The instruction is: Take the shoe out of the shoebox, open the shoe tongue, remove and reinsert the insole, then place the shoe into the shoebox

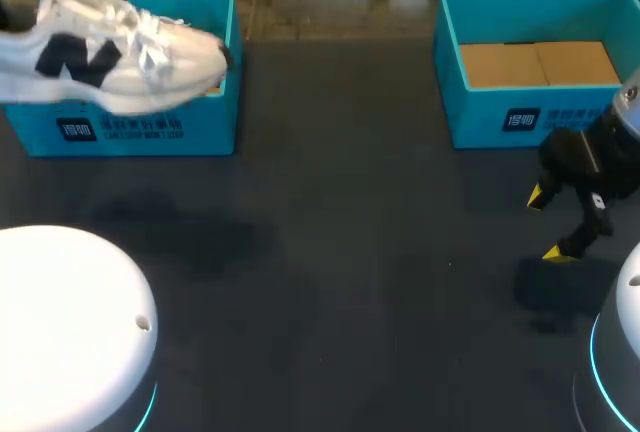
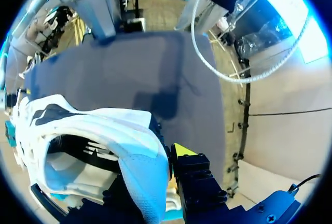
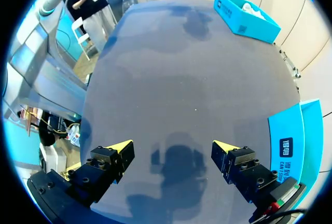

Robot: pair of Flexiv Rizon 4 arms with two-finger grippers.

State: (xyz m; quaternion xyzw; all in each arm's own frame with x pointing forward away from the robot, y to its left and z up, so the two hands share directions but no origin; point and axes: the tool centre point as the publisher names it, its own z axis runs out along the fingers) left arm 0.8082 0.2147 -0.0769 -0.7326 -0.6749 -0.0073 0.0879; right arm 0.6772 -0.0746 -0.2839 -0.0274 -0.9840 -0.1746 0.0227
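A white shoe (image 1: 110, 57) with a dark side logo hangs tilted above the left blue shoebox (image 1: 150, 130), toe toward the table's middle. In the left wrist view my left gripper (image 2: 158, 159) is shut on the rim of the shoe (image 2: 104, 130) at its opening. One yellow fingertip (image 2: 181, 150) shows and the other is hidden behind the fabric. My right gripper (image 1: 547, 224) hangs open and empty low over the table in front of the right box; in its own view the right gripper (image 3: 173, 149) has only bare table between its tips.
A second blue shoebox (image 1: 540, 62) with brown cardboard inside stands at the back right, close behind my right arm. The left shoebox (image 3: 244, 11) shows far ahead of the right gripper. White arm bases (image 1: 70, 322) stand at both front corners.
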